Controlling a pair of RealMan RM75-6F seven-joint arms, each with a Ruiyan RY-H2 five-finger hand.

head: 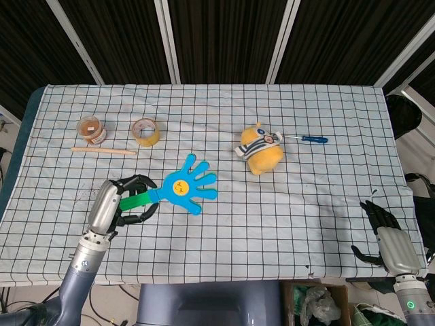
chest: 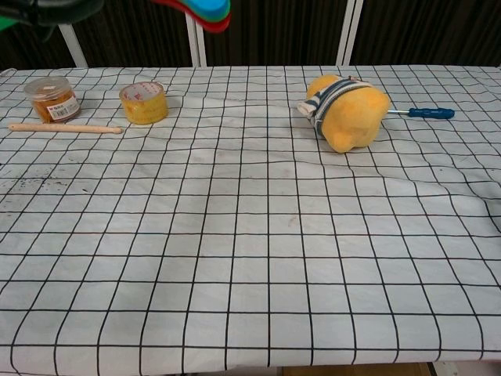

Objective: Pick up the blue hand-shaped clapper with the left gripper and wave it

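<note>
The blue hand-shaped clapper (head: 185,187) has a yellow smiley on its palm and a green handle. My left hand (head: 117,202) grips that green handle, holding the clapper in the air over the front left of the table, its fingers pointing right. In the chest view only the clapper's lower edge (chest: 205,11), showing blue and red layers, shows at the top edge, with my left hand (chest: 48,6) beside it. My right hand (head: 389,236) hangs off the table's front right corner, its fingers apart and nothing in it.
A small jar (head: 90,129), a roll of tape (head: 145,131) and a wooden stick (head: 103,150) lie at the back left. A yellow plush toy (head: 260,152) and a blue-handled screwdriver (head: 306,139) sit right of centre. The checked cloth (head: 285,204) covers the table.
</note>
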